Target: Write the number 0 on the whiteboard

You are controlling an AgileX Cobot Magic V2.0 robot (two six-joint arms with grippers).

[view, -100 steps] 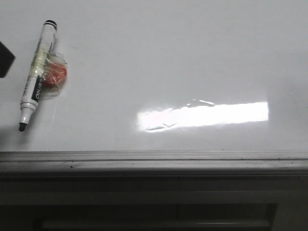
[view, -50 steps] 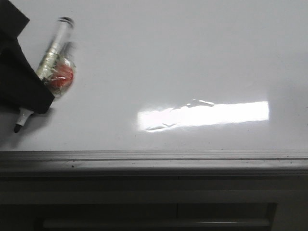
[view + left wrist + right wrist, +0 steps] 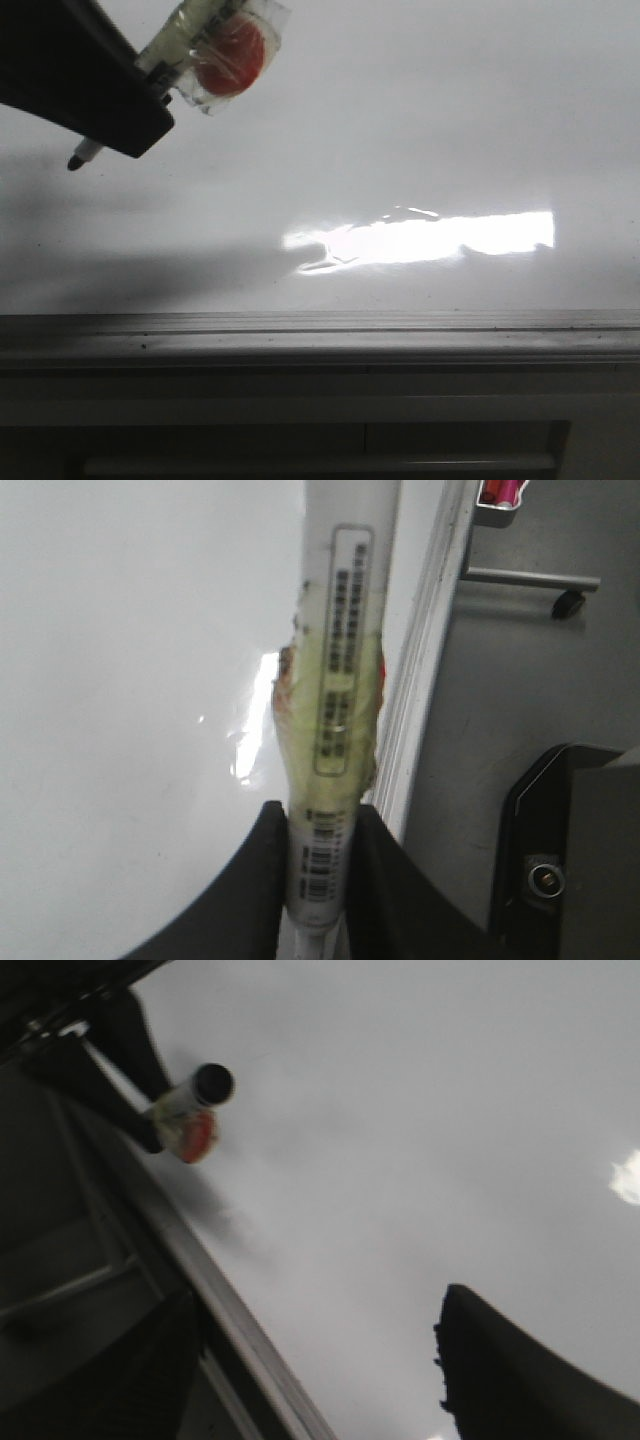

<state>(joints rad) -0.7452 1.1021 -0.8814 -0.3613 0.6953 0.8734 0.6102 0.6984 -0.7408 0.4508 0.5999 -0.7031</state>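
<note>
The whiteboard lies flat under both arms, its grey frame along the near edge and a bright glare strip on its bare surface. The left gripper clamps a marker, taped to a red disc, lifted above the board's far left. Both dark fingers of the right gripper show, wide apart, so it is open.

The glossy white whiteboard has a grey frame; the white marker carries yellowish tape, a red disc and a black tip.
</note>
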